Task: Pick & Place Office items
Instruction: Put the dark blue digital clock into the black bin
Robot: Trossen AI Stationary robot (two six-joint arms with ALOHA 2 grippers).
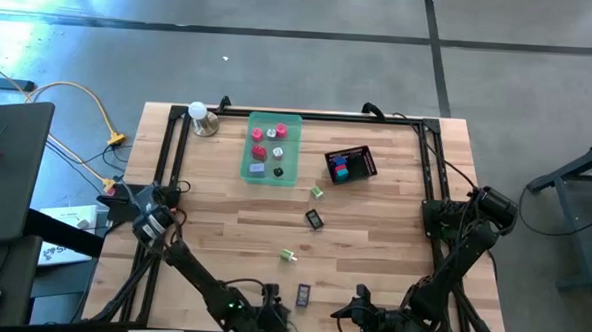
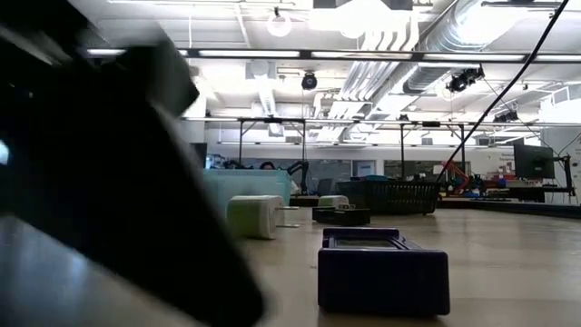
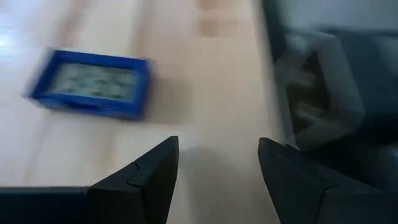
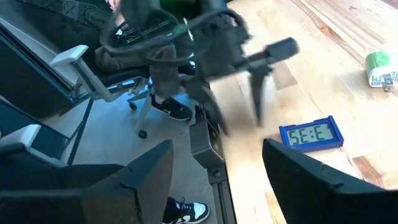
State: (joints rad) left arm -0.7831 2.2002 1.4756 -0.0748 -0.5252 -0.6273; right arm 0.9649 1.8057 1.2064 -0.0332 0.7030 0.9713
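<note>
— What do we have in the containers?

— On the far side of the tabletop (image 1: 372,249), the translucent green tray (image 1: 273,148) holds several small pieces, pink and red ones and a few we cannot name. Just to its right, the black mesh basket (image 1: 351,164) carries red, teal and blue pieces.

— And the loose office items?

— Four lie on the bare wood: a green-and-white piece (image 1: 317,192) near the tray, a dark one (image 1: 315,219) below it, another green-and-white piece (image 1: 289,255) nearer us, and a flat blue block with a pale display face (image 3: 90,84) at the near edge, between the two arms.

— The grippers?

— The left gripper (image 3: 217,165) hovers just beside the blue block, its jaws spread with nothing between them. The right gripper (image 4: 217,171) waits at the near edge, jaws also apart and empty.

— Anything hard to read?

— The low view is half blocked by a blurred dark arm, and the left arm blurs in the right wrist view.
</note>
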